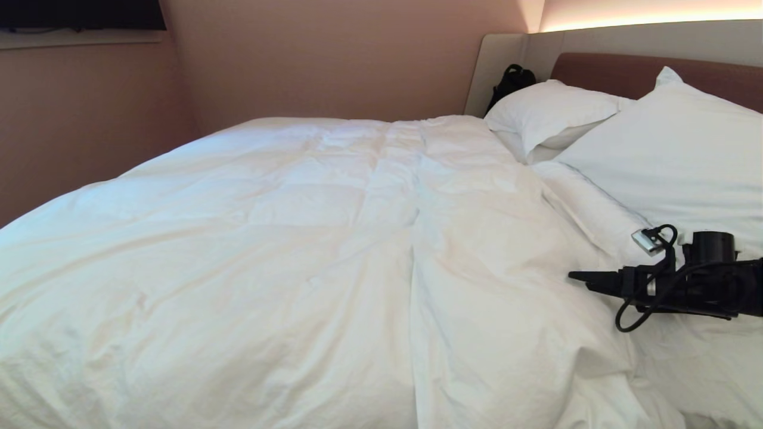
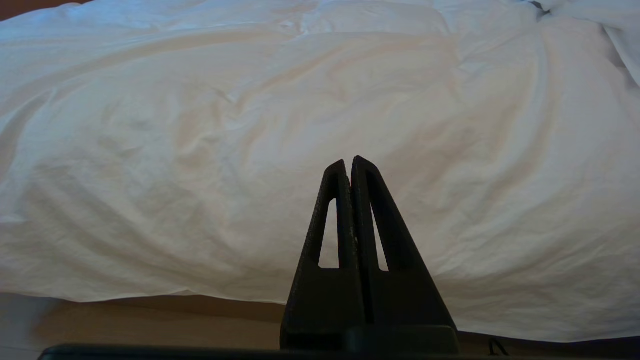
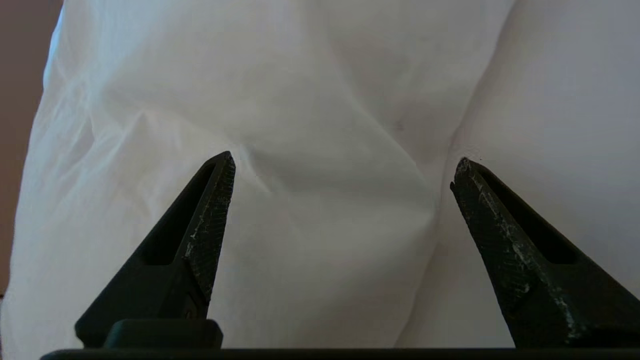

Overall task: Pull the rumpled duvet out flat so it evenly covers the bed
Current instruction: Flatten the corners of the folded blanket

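The white duvet (image 1: 298, 238) lies spread over most of the bed (image 1: 602, 71), with soft wrinkles and a long crease down its middle. Its near right corner by the pillows is bunched. My right gripper (image 1: 581, 277) hovers low over that part, pointing across the bed, next to the near pillow (image 1: 673, 155). In the right wrist view the right gripper (image 3: 342, 162) is open wide, with a rounded fold of the duvet (image 3: 325, 125) beyond the fingertips and nothing pinched. My left gripper (image 2: 347, 162) is shut and empty, held off the bed's side and facing the hanging duvet (image 2: 300, 100).
A second pillow (image 1: 554, 107) leans at the headboard's far end, and a black bag (image 1: 512, 80) sits behind it. Pinkish walls (image 1: 89, 119) close in on the far side and foot of the bed. A brown strip (image 2: 150, 315) shows under the duvet's hanging edge.
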Robot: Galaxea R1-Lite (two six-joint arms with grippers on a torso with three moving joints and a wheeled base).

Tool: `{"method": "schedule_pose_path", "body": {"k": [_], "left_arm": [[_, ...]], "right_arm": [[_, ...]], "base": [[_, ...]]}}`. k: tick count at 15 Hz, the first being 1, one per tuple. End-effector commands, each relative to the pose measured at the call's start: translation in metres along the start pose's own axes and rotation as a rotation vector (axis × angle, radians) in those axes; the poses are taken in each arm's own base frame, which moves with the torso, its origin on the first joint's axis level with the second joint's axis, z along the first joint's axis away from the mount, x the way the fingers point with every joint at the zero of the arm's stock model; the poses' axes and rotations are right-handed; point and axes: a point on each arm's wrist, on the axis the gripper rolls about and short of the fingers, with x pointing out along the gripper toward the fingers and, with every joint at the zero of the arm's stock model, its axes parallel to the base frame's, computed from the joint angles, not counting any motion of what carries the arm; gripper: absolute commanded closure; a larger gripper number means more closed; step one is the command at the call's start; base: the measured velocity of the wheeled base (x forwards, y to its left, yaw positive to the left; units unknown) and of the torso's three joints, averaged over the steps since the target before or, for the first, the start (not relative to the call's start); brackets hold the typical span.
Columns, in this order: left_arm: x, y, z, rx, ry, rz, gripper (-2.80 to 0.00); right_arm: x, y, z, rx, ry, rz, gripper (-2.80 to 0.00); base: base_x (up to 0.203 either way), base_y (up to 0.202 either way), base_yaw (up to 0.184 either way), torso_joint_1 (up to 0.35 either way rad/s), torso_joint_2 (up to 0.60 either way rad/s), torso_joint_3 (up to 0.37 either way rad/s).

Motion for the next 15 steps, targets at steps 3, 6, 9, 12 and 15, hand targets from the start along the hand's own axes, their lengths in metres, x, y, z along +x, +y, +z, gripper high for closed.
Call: {"method": "schedule_pose_path", "body": {"k": [3, 6, 9, 12, 15], "left_arm": [[0.000, 0.000, 0.000, 0.000, 0.000, 0.001, 0.00], [0.000, 0.000, 0.000, 0.000, 0.000, 0.001, 0.00], [0.000, 0.000, 0.000, 0.000, 0.000, 0.001, 0.00], [0.000, 0.000, 0.000, 0.000, 0.000, 0.001, 0.00], [0.000, 0.000, 0.000, 0.000, 0.000, 0.001, 0.00]], "right_arm": [[0.019, 0.010, -0.004, -0.066, 0.041, -0.011, -2.80], [0.026, 0.015, -0.009, -0.077, 0.079, -0.010, -2.80], [0.031, 0.023, -0.011, -0.076, 0.106, -0.003, -2.80], [0.032, 0.025, -0.011, -0.072, 0.111, 0.000, -2.80], [0.030, 0.028, -0.010, -0.064, 0.117, 0.000, 0.00]], "base": [[0.000, 0.000, 0.000, 0.000, 0.00, 0.000], [0.000, 0.000, 0.000, 0.000, 0.00, 0.000], [0.000, 0.000, 0.000, 0.000, 0.00, 0.000], [0.000, 0.000, 0.000, 0.000, 0.00, 0.000], [0.000, 0.000, 0.000, 0.000, 0.00, 0.000]]}}
